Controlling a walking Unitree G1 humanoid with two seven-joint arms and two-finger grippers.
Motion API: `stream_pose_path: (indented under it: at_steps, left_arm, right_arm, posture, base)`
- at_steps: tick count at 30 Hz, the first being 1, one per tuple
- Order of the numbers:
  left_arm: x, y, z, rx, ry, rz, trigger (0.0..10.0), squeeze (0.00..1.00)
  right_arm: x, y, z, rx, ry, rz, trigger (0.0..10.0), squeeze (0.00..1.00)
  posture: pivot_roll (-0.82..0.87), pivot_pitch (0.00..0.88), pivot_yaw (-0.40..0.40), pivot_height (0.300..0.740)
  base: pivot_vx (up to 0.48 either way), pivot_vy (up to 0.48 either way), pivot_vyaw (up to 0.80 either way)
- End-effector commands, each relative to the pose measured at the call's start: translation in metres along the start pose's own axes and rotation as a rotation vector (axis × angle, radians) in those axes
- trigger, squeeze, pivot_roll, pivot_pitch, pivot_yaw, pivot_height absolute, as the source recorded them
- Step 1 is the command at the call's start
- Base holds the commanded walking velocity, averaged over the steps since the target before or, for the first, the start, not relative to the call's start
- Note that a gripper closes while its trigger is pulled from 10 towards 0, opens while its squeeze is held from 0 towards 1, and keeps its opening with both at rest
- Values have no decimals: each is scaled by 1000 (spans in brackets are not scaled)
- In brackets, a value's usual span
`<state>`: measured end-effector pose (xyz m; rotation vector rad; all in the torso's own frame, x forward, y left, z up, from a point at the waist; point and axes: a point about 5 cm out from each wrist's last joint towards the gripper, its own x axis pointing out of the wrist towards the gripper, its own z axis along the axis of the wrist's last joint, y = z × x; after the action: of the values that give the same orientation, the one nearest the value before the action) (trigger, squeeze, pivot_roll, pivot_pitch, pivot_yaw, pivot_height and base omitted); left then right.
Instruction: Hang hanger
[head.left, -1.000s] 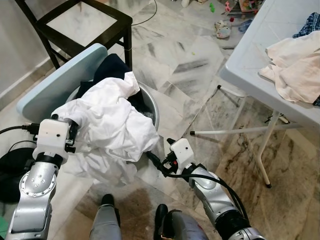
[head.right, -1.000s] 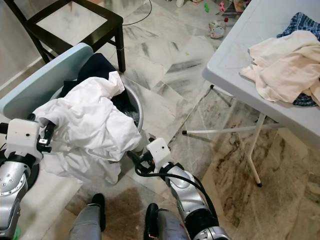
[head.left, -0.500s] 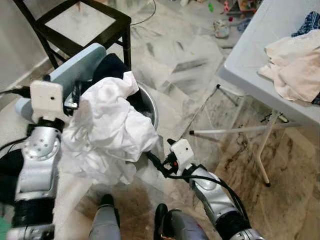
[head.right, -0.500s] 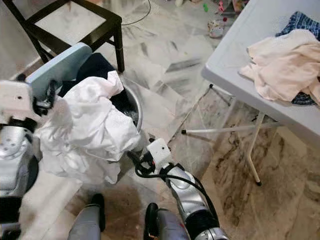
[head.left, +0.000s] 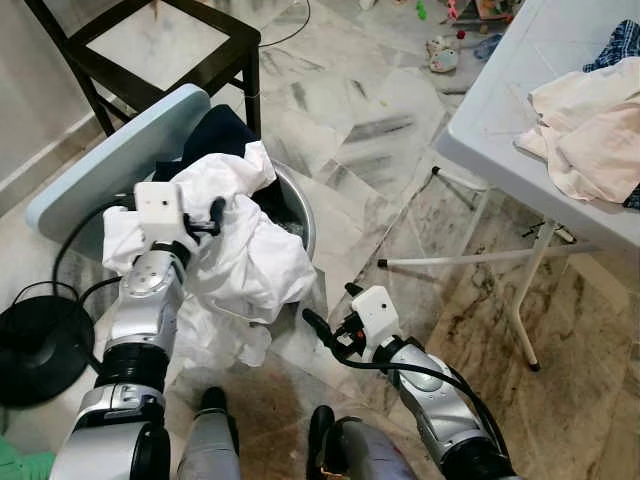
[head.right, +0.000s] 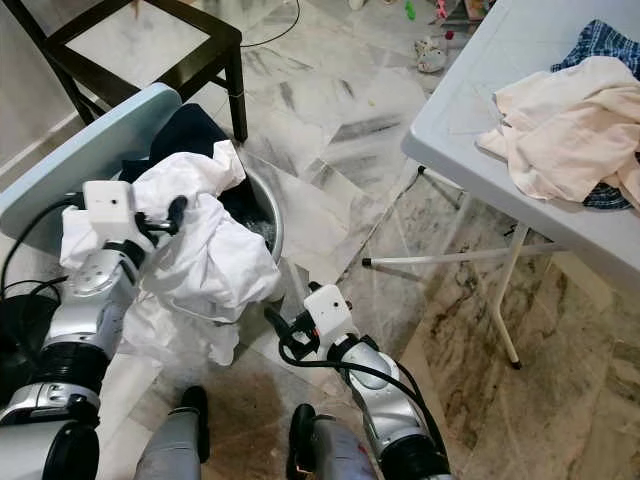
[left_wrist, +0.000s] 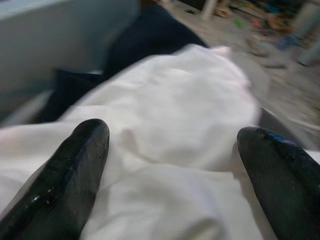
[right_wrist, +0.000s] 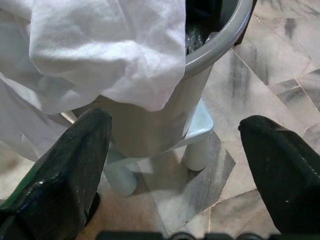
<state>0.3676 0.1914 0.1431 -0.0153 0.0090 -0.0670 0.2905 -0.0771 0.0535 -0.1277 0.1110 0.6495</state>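
Apparently no hanger is discernible; centre-left in the left eye view, the left gripper (head.left: 212, 215) hovers spread over the white garment (head.left: 250, 255), soft and light. Right wrist view: right gripper (right_wrist: 180, 165) spread wide near the basin (right_wrist: 220, 40).

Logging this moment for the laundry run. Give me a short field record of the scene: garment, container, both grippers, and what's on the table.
garment: white garment heaped over the grey basin, part draped outside its rim
under it: dark clothing in the basin
left gripper: open, fingers straddling the white garment's top
right gripper: open, low beside the basin, holding nothing
table: light grey folding table with cream clothing
hanger: none visible
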Motion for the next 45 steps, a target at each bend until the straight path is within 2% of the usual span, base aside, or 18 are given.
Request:
stream_pose_path:
  at_steps: [1,2,3,6,9,10,12,14,16,18,21,24,29,35,38,40,41,45]
  left_arm:
    - [-4,-11,-18,3,73,-59,10000,871]
    - [-7,-13,-27,20,105,-82,4941,522]
    - [-12,-13,-35,17,118,-94,0,0]
    - [-16,-13,-41,29,132,-112,0,0]
    - [-34,-6,-60,53,183,-103,0,0]
    - [-46,-3,-70,73,215,-99,0,0]
    - [-54,-2,-76,79,231,-96,0,0]
    - [-62,1,-80,82,231,-83,0,0]
    - [-79,5,-83,103,223,-62,0,0]
    - [-83,6,-84,113,220,-57,0,0]
    - [-103,11,-82,175,186,-15,0,0]
    - [-114,14,-81,204,172,23,0,0]
    - [-116,21,-82,219,180,72,0,0]
    - [-101,37,-67,256,133,148,0,0]
    - [-96,40,-59,255,99,152,0,0]
    - [-85,45,-43,286,27,174,0,0]
    - [-85,45,-43,286,27,174,0,0]
    - [-70,43,-5,380,-164,203,0,0]
  right_arm:
    - [-6,0,-9,8,35,-7,10000,0]
    - [-7,0,-9,7,37,-8,10000,0]
    - [-7,0,-8,6,39,-8,10000,0]
    - [-7,-1,-8,4,42,-9,10000,0]
    - [-6,-2,-8,0,50,-9,10000,0]
    - [-5,-3,-7,-3,53,-8,10000,0]
    - [-4,-3,-7,-4,55,-7,10000,0]
    - [-3,-3,-7,-5,56,-4,10000,0]
    - [-2,-1,-6,-7,57,2,10000,0]
    - [-1,-1,-6,-7,57,4,10000,0]
    - [0,1,-6,-8,60,11,10000,0]
    - [2,2,-6,-7,62,14,10000,0]
    - [3,3,-7,-8,64,19,10000,0]
    - [3,1,-7,-12,65,15,10000,0]
    - [2,0,-7,-13,66,11,10000,0]
    - [3,-1,-7,-10,65,1,10000,0]
    - [3,-1,-7,-10,65,1,10000,0]
    - [5,-1,-5,-8,52,-12,10000,0]
  posture:
    - [156,357,-162,740]
    - [159,356,-161,740]
    - [162,356,-162,740]
    - [162,356,-162,740]
    - [178,356,-163,740]
    - [192,358,-167,740]
    - [192,358,-167,740]
    - [192,358,-167,740]
    - [209,361,-171,740]
    - [222,363,-172,740]
    - [228,365,-174,740]
    - [238,365,-175,740]
    - [243,366,-179,740]
    - [238,361,-180,740]
    - [235,361,-178,740]
    - [233,361,-177,740]
    - [233,361,-177,740]
    - [229,357,-171,740]
  base:
    - [0,0,0]
    - [0,0,0]
    - [0,0,0]
    - [0,0,0]
    - [0,0,0]
    - [0,0,0]
    - [0,0,0]
    - [0,0,0]
    - [0,0,0]
    - [0,0,0]
    - [0,0,0]
    - [0,0,0]
    - [0,0,0]
    - [0,0,0]
    - [0,0,0]
    - [0,0,0]
    - [0,0,0]
    - [0,0,0]
